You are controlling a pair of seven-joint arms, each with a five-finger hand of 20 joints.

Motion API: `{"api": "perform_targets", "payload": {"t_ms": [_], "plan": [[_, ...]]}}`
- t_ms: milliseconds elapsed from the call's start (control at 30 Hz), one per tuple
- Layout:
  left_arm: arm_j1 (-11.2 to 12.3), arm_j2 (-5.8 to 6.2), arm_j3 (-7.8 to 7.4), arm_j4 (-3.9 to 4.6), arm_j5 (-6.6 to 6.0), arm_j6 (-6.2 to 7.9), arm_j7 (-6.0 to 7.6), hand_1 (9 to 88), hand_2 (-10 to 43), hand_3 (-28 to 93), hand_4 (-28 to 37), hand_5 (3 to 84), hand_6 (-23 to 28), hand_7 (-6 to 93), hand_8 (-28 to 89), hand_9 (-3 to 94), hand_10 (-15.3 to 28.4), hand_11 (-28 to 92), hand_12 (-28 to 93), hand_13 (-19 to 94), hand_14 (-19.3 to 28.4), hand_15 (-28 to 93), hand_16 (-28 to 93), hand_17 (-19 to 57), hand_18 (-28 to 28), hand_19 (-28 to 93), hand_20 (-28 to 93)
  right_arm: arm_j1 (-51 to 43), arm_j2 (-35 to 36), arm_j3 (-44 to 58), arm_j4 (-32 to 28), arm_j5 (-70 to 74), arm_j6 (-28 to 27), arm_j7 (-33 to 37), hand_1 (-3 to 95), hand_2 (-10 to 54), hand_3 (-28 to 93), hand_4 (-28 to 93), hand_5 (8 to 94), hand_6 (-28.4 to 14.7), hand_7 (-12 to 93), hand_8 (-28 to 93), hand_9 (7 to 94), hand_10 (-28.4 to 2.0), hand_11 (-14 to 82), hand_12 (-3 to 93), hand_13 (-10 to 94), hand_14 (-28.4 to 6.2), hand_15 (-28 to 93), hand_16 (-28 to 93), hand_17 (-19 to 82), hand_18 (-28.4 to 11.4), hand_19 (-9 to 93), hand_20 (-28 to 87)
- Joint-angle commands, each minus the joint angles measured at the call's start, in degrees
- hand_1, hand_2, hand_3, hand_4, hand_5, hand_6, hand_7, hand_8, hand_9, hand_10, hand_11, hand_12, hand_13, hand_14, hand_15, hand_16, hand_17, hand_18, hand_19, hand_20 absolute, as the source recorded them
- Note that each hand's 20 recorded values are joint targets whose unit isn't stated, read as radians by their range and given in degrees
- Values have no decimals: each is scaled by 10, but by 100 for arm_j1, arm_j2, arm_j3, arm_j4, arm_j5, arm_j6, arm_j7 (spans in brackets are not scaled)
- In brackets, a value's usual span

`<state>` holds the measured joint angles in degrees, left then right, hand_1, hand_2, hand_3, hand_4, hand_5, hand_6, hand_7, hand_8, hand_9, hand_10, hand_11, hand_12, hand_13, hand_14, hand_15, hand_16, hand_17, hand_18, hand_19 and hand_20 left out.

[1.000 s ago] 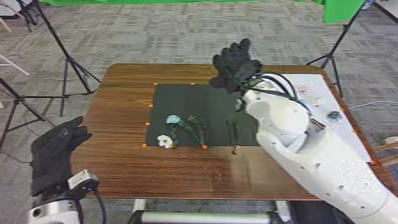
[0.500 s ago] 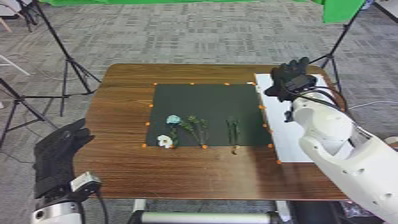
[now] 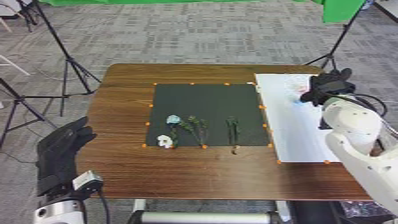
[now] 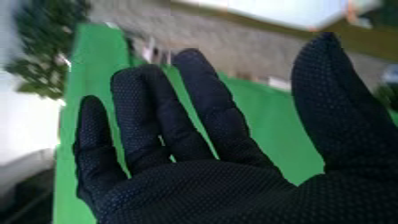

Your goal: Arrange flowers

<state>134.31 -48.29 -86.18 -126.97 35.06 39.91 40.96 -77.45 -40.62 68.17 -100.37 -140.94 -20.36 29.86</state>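
- Flowers: I see a pale blue flower [image 3: 173,119] and a white flower [image 3: 165,141] lying on the dark mat [image 3: 200,100].
- Green sprigs [image 3: 233,131]: on the same mat, beside the flowers.
- Right hand [image 3: 328,87]: over the white sheet [image 3: 293,135], spread wide, thumb apart from straight fingers [image 4: 209,105], holding nothing.
- Left hand [image 3: 59,152]: at the table's [image 3: 169,175] left edge, fingers extended, empty.

1. My right hand [image 3: 330,89] is gloved in black, finely textured fabric.
2. My left hand [image 3: 59,155] matches in black.
3. My right arm [image 3: 353,120] is white, smooth and rounded.
4. Black cables [image 3: 379,103] loop beside its wrist.
5. My left forearm [image 3: 60,213] is white, with a pale boxy piece [image 3: 87,179].
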Motion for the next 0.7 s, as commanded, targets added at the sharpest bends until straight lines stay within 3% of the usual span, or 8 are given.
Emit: {"api": "perform_targets", "payload": {"t_ms": [33,133,167,400,700], "plan": [[21,-36,-13,31,31,-4,-17,284,47,826,-159,530,169,194,-98,424,248,512,132,332,284,842,-228,-43,240,543,461,-261,49,137,138,-240,-653,97,186,-3,834,-255,468,-131,134,-90,323,-283,168,198,82,-284,650,147,-96,-284,579,278],[6,-88,-32,26,140,-58,-117,284,48,826,-159,531,169,195,-98,424,248,512,132,332,284,842,-229,-43,241,544,461,-298,63,126,195,-232,-656,162,186,-5,829,-259,461,-135,121,-82,306,-284,129,208,68,-284,586,156,-106,-284,568,267],[-23,-51,-6,36,91,-34,-69,284,47,827,-158,531,169,195,-98,424,248,512,132,332,284,842,-229,-43,241,544,461,-257,86,73,212,-246,-665,171,186,-5,828,-259,461,-135,121,-82,304,-284,126,209,67,-284,577,158,-108,-284,567,266],[-15,-168,-37,37,213,-117,-180,285,48,826,-157,530,169,195,-99,424,248,511,132,332,284,843,-229,-42,241,545,462,-243,142,-32,390,-191,-720,335,201,-18,830,-256,473,-133,128,-85,299,-284,120,209,66,-284,562,172,-108,-284,567,262],[23,-112,-5,36,131,-63,-74,285,48,826,-156,530,169,195,-98,424,247,512,133,333,284,842,-230,-41,241,546,462,-658,236,234,287,-80,-310,776,212,-28,844,-260,502,-131,153,-90,313,-284,133,210,80,-284,579,182,-98,-284,582,263]]}}
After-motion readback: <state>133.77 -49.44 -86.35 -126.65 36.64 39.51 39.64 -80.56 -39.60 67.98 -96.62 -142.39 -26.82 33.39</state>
